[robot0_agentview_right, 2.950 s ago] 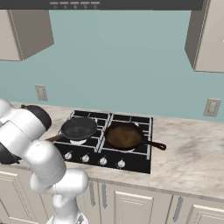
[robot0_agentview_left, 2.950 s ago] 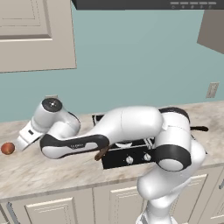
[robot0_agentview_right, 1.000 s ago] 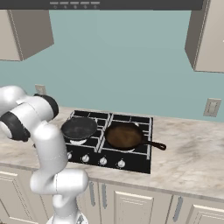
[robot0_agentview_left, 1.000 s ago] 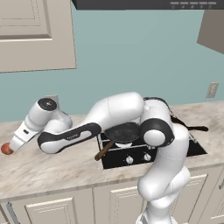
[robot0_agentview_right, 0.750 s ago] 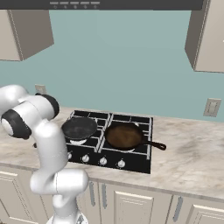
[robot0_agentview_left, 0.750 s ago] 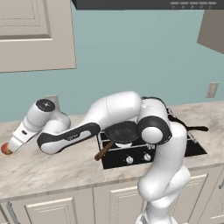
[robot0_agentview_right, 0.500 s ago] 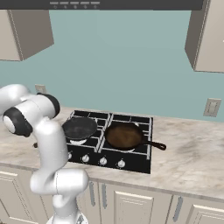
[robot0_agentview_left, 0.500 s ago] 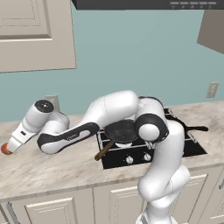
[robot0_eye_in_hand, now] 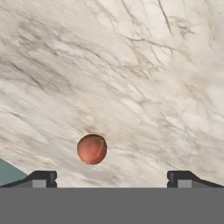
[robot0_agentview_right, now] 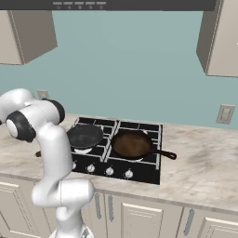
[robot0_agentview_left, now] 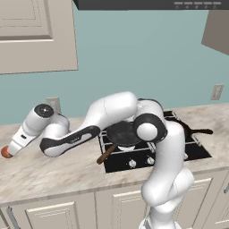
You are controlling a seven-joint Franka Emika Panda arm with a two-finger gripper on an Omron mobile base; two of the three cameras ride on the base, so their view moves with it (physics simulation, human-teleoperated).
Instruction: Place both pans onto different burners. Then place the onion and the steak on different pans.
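The gripper hangs with jaws spread wide and empty over the marble counter. The onion sits between the fingertips, toward seven o'clock of centre — untouched. Both pans already rest on separate burners, so fetching the onion seems the step in hand: next, centre on it, descend, and close.

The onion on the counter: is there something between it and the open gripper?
Nothing visible stands between them. In the hand view the onion lies alone on the bare marble counter, between the two spread fingertips and nearer this one. The gripper is open, with no other object near the onion.
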